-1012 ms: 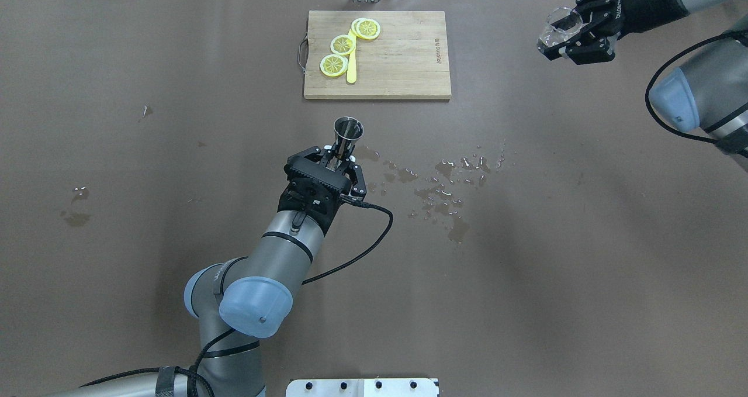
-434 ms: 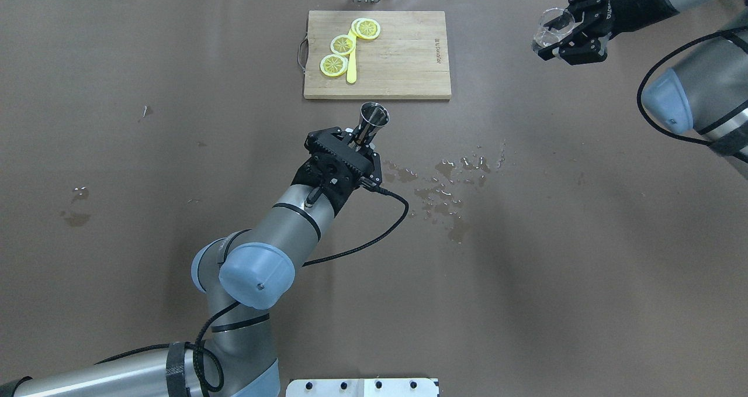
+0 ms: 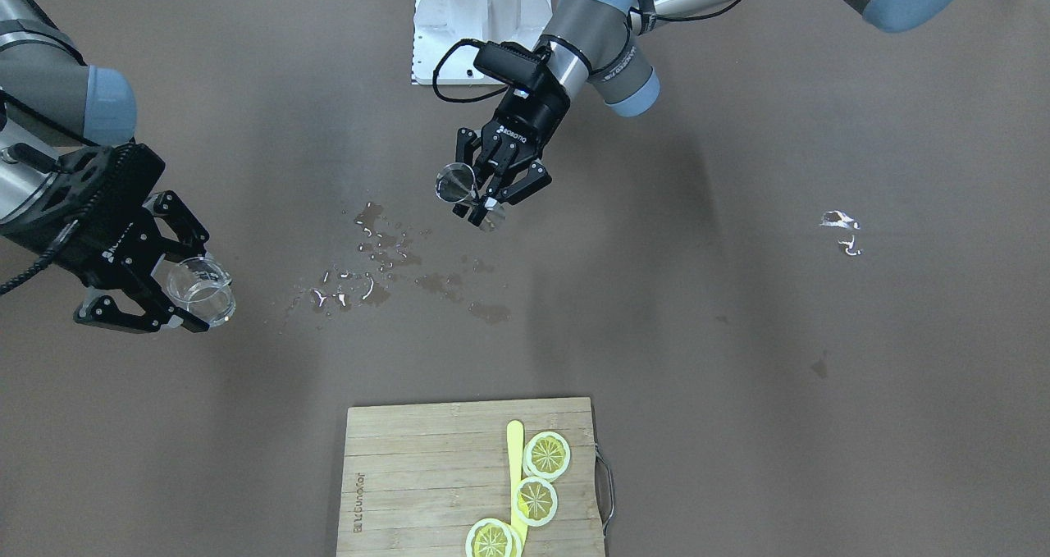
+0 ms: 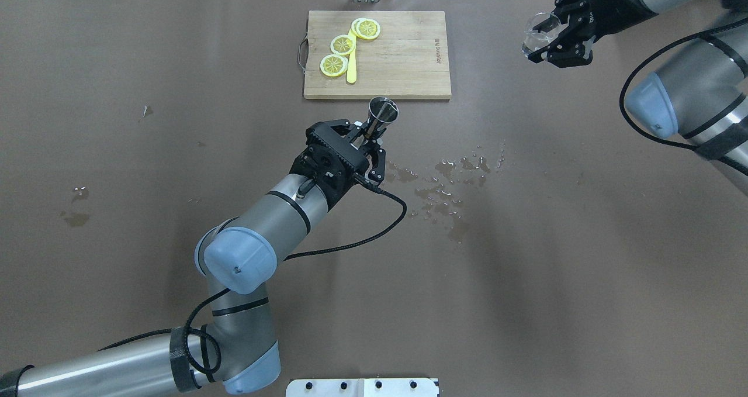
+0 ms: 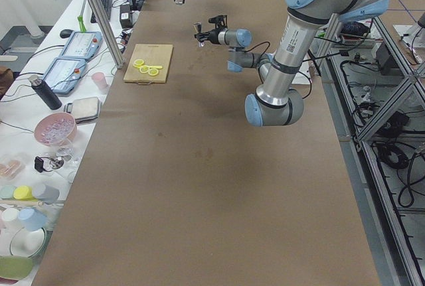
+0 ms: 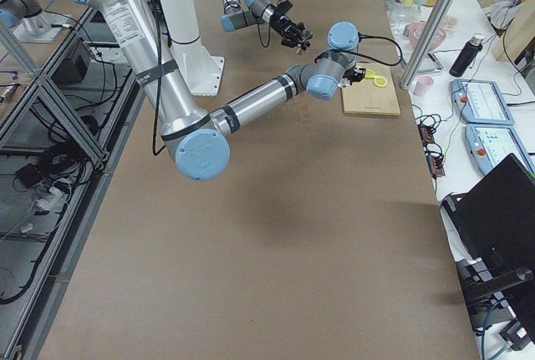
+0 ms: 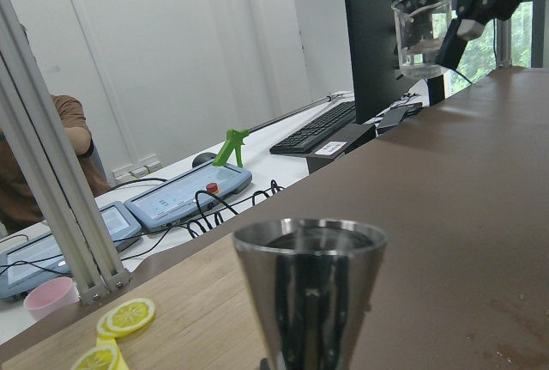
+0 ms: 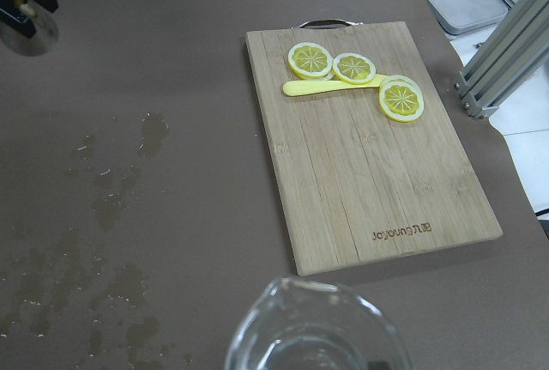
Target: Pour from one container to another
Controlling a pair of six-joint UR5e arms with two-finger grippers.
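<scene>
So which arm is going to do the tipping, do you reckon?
Probably the right. The left gripper holds the small metal jigger near the table's middle; the right gripper holds the wider glass beaker, the easier thing to pour from.

A brown-covered table (image 4: 117, 239) was flanked by a cluttered white bench (image 5: 16, 117); white walls (image 7: 171, 44) were seen beyond.

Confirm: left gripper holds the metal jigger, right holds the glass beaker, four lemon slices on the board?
At least four lemon slices on the board; the overhead view shows it. Left gripper holds the metal jigger, right gripper the glass beaker.
</scene>
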